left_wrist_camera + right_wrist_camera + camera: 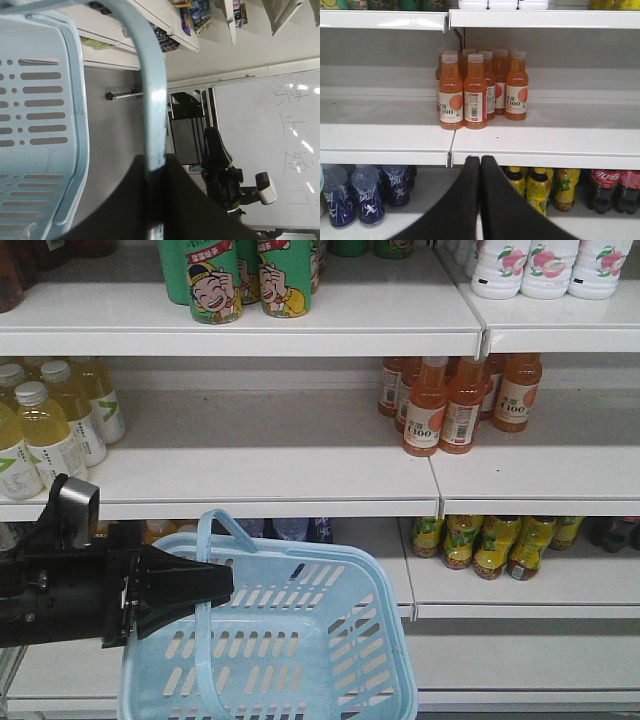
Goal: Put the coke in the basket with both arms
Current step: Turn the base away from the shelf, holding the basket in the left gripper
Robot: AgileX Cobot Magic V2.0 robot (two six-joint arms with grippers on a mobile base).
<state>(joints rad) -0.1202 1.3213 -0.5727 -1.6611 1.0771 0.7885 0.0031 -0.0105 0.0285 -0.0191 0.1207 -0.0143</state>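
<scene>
Two grippers, two different states. Your left gripper [226,585] has its jaws pinched on the thin loop handle [152,95] of the light blue basket [300,640]; in the left wrist view the handle runs straight between the two black fingers. The basket sits low in front of the shelving, its open top facing up. Your right gripper [480,161] has its tapered fingers pressed together with nothing between them, and it points at the front edge of the shelf [545,145] where the orange juice bottles [475,90] stand. The coke bottles [605,190], dark with red labels, stand one shelf lower at the far right. They are just beside the yellow bottles [538,187], below and right of that gripper, and well apart from the basket.
</scene>
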